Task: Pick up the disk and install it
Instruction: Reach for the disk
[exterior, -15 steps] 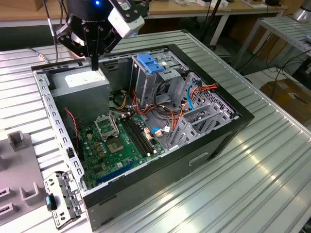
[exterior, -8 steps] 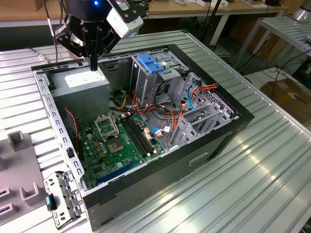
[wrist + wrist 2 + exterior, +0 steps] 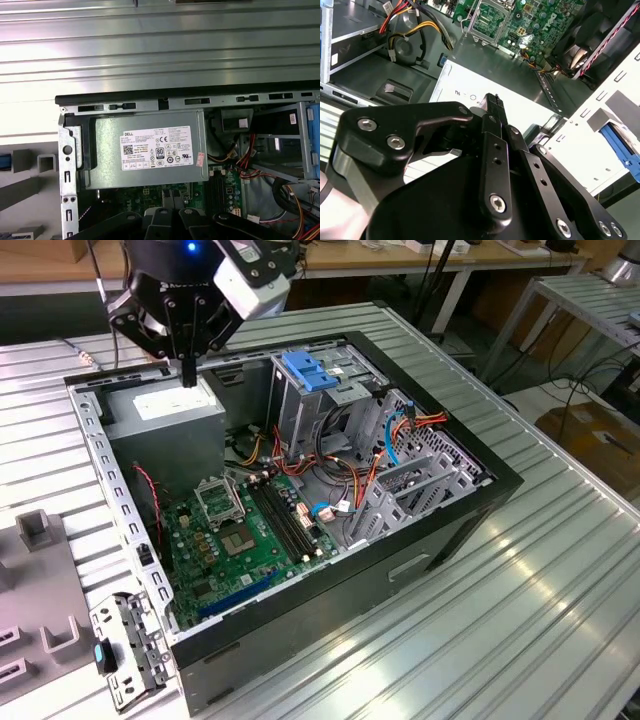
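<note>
Black fingers pressed flat together with nothing between them, the gripper (image 3: 188, 373) is hanging tip-down over the grey power-supply box (image 3: 165, 425). Its tip is pointing at the box's white sticker (image 3: 172, 400); whether it is touching the sticker I cannot tell. The box is sitting in the far corner, at the exterior view's left, of the opened computer case (image 3: 430, 540), which is lying on its side on the ribbed metal counter (image 3: 520, 620). To the exterior view's right of the box, the metal cage (image 3: 300, 410) is standing upright under its blue plastic top (image 3: 308, 371). Nearer the camera, the green motherboard (image 3: 245, 535) is lying flat inside the case. Outside the case wall, in the second wrist view, a blue strip (image 3: 620, 145) is showing against a pale fixture (image 3: 585, 150); whether that strip belongs to the disk I cannot tell.
</note>
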Controlling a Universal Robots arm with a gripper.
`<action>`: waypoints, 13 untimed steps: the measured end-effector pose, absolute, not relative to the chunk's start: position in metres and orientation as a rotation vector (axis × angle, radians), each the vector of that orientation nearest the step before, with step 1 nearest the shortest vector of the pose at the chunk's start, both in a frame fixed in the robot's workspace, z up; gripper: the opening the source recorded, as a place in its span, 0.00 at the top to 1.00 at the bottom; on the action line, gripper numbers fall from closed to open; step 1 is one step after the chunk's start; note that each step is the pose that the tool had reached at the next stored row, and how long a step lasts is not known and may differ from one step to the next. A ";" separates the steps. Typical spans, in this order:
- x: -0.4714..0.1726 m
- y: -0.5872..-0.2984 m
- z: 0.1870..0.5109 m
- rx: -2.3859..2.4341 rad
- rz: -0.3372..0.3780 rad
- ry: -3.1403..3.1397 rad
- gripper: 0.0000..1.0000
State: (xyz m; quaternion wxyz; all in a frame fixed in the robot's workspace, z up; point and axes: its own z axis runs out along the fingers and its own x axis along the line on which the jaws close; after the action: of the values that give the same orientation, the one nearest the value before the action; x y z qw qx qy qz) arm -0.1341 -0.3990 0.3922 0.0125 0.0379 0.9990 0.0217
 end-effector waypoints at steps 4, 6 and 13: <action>-0.136 -0.399 0.392 0.118 0.068 3.114 0.89; -0.138 -0.399 0.392 0.118 0.068 3.115 0.89; -0.143 -0.399 0.391 0.118 0.067 3.117 0.89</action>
State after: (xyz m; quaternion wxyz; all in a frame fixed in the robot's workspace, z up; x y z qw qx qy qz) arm -0.1429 -0.3989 0.3911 0.0108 0.0379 0.9990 0.0216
